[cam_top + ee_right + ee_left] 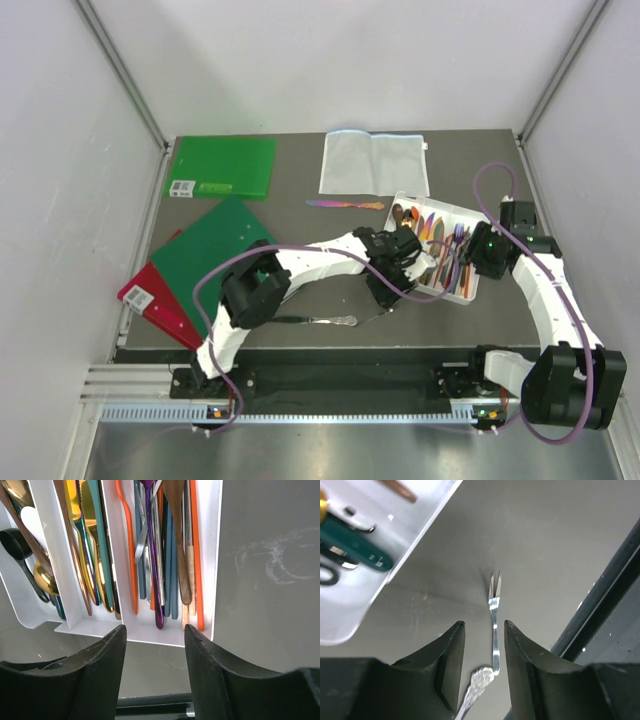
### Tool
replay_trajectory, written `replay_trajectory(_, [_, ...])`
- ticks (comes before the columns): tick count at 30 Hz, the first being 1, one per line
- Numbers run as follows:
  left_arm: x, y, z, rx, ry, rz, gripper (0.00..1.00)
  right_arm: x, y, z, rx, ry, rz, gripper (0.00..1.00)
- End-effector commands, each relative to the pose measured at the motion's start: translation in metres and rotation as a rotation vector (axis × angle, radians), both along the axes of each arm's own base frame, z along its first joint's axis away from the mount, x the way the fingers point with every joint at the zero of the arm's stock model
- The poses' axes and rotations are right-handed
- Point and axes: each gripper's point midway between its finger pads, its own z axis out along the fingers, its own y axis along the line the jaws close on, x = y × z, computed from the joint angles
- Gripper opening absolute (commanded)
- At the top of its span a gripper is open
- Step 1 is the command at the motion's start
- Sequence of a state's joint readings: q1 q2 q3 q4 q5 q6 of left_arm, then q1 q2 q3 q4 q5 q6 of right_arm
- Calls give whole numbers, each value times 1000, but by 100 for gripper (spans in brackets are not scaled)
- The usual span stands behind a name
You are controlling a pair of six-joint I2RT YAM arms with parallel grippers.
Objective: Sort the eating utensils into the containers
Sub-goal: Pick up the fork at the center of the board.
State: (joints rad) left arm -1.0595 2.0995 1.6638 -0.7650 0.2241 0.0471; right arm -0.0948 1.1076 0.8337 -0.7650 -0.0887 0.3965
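A white tray [432,199] at the right holds several utensils in gold, teal, orange and purple [150,555]. My left gripper [383,292] hovers by the tray's near left corner [395,540]. It is open [482,630], and a small silver fork [494,615] lies on the table between its fingers, touching neither. An ornate silver handle [477,685] meets the fork's end; that longer silver utensil [315,321] lies left of the gripper. An iridescent knife [345,204] rests left of the tray's far end. My right gripper [155,632] is open and empty above the tray's near end [165,635].
Two green books [222,166] [205,255] and a red one [150,300] lie at the left. A clear plastic bag [375,163] sits at the back centre. The table's dark front rail [605,595] runs on the near side of the left gripper.
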Motion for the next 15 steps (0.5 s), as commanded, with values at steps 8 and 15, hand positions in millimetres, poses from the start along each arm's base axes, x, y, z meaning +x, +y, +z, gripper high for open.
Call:
replay_trajectory(8, [-13, -33, -4, -35, 25, -45, 43, 11, -5, 8, -8, -49, -15, 51])
replay_trajectory(15, [-8, -39, -14, -20, 7, -38, 43, 10, -5, 8, -12, -46, -7, 50])
